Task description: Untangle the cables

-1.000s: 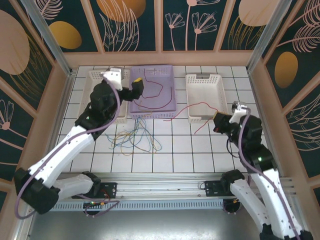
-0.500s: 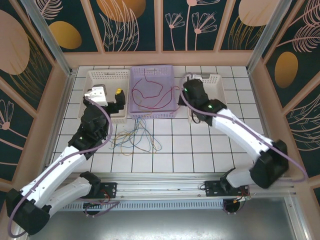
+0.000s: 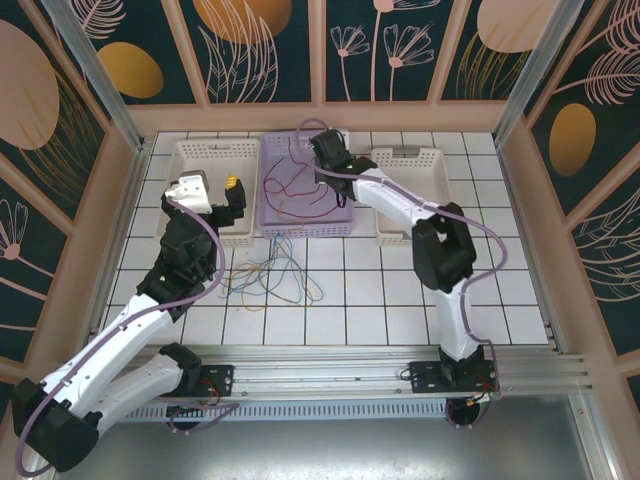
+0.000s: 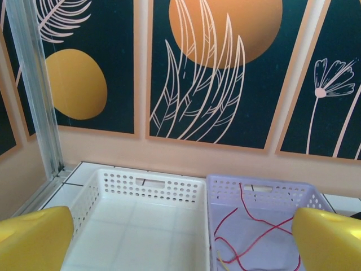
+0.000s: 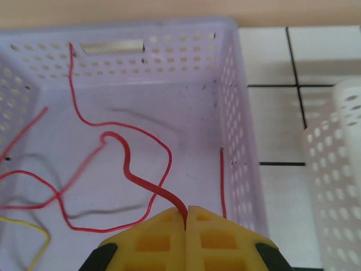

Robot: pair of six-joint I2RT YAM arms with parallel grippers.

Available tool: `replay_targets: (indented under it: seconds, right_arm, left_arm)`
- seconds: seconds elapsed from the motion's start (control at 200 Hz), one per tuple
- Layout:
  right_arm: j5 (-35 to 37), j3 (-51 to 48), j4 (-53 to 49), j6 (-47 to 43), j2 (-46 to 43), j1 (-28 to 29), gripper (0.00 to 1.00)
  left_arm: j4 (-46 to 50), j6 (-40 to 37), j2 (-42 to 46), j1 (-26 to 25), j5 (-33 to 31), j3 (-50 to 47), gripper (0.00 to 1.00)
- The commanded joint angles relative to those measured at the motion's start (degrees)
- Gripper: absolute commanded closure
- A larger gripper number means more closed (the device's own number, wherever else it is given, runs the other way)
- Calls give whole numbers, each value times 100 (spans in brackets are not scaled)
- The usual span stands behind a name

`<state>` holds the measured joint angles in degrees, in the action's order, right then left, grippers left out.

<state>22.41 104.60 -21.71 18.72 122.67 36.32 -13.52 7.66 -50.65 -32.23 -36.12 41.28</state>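
tabletop of white square tiles (image 3: 380, 290) seen from above, with a shallow lilac perforated plastic basket (image 3: 305, 231) at the middle of its far edge. this basket is the reference point for everything below.

a white perforated plastic basket (image 3: 200, 150) sits touching the lilac basket's left wall. a second white perforated basket (image 3: 440, 160) stands just beside its right wall.

on the tiles just in front of the lilac basket lies a tangle of thin blue and tan cables (image 3: 275, 275), touched by neither arm.

inside the lilac basket, a thin red cable (image 3: 300, 190) loops across the floor. the right gripper (image 3: 322, 150) hangs over the basket's far right part. in the right wrist view its yellow fingers (image 5: 163, 237) are clenched together on the red cable (image 5: 141, 180). from the pinch point the cable curves up and to the left, then bends back down toward the basket's left (its far end is hard to trace). a short straight red stretch lies along the basket's right wall. a thin yellow cable (image 5: 28, 231) lies on the floor at the basket's left.

the left gripper (image 3: 232, 190) hovers over the left white basket, near the wall it shares with the lilac basket. in the left wrist view the gripper (image 4: 180, 226) has its jaws spread wide and holds nothing. the white basket (image 4: 146, 186) and the lilac basket (image 4: 265, 189) appear between its fingers.
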Motion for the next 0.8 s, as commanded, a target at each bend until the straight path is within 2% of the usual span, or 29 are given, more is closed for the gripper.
replay_targets:
  seconds: [0.0, 0.26, 0.556, 0.791]
  right_arm:
    - [-140, 501, -431, -2, 388, -59, 100]
    - [-395, 1220, -972, 88, 1257, -148, 100]
    - [-462, 1307, -1220, 64, 1271, -143, 100]
    - [-517, 1220, -1192, 22, 914, -85, 75]
  left_arm:
    - [-229, -123, -28, 23, -44, -48, 1]
    - [-236, -140, -41, 23, -4, -58, 2]
    - [-221, -142, -58, 24, 42, -48, 1]
    - [-215, -135, -76, 19, 69, -46, 1]
